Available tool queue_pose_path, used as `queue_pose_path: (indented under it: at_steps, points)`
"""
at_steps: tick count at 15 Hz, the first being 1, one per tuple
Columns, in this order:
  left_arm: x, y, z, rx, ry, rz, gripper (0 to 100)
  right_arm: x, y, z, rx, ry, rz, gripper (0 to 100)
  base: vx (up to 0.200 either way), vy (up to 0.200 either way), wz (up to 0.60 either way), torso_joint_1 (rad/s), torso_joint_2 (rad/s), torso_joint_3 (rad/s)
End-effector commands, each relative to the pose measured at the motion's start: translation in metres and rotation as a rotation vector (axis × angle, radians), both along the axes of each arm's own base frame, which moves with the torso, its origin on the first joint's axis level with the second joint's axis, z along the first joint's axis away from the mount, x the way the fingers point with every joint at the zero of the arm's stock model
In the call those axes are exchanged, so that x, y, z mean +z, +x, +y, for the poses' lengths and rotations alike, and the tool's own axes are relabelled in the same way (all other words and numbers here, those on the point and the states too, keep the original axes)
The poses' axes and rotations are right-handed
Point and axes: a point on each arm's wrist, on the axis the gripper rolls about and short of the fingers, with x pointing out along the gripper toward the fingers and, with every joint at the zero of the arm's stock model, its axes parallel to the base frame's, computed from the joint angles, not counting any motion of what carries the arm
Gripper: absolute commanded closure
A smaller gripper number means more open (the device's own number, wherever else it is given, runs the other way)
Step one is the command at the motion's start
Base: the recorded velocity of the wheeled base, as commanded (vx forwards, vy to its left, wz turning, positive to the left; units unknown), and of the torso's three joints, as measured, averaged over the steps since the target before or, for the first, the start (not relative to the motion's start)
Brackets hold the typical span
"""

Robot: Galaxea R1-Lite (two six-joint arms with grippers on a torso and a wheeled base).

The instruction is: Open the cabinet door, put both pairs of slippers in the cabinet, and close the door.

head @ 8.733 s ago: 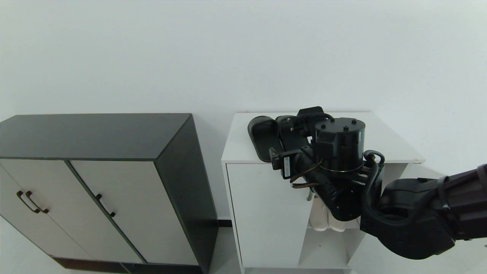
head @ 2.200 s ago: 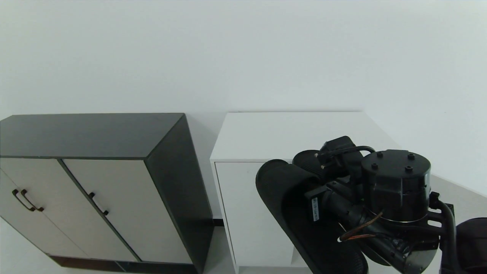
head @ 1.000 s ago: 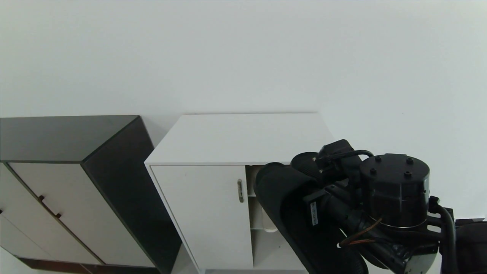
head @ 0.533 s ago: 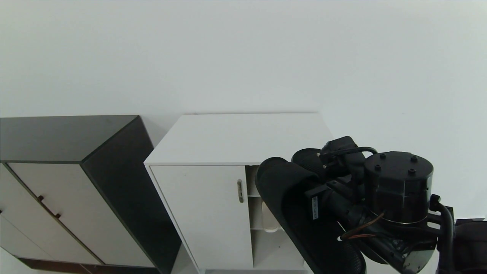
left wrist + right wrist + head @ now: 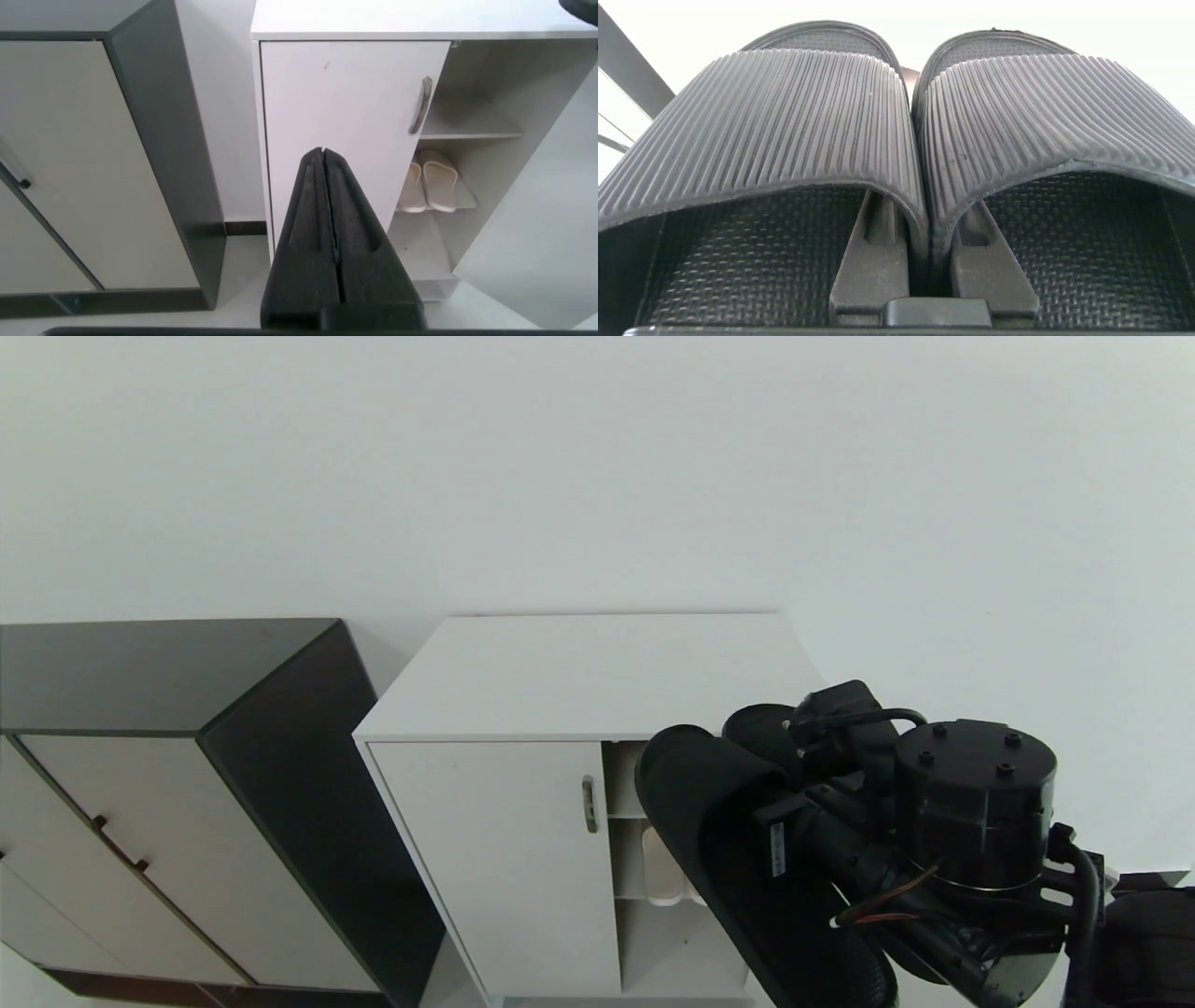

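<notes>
Evidently, right gripper [image 5: 922, 229] clamps both black slippers [image 5: 785, 121] together by their adjoining straps.

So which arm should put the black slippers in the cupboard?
Right: the right pincer grips the black slippers in front of the open white cabinet. The left pincer is shut and empty.

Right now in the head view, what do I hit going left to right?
dark cabinet -> white cabinet's closed door -> door handle -> black slippers, carried by the right arm.
</notes>
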Motion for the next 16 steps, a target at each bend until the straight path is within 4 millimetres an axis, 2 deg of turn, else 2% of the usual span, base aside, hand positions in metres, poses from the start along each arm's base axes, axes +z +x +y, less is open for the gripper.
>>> queue_pose_path:
  at_steps: [1,16]
  points:
    - [0.0,0.0,0.0,-0.001,0.0,0.0,100,-0.0024,0.0001,0.0012,0.003,-0.007,0.006,100,0.0,0.0,0.0,-0.115,0.29,0.173]
    - [0.0,0.0,0.0,-0.001,0.0,0.0,100,-0.0068,0.0014,0.0028,0.003,-0.018,0.016,100,0.0,0.0,0.0,-0.2,0.51,0.307]
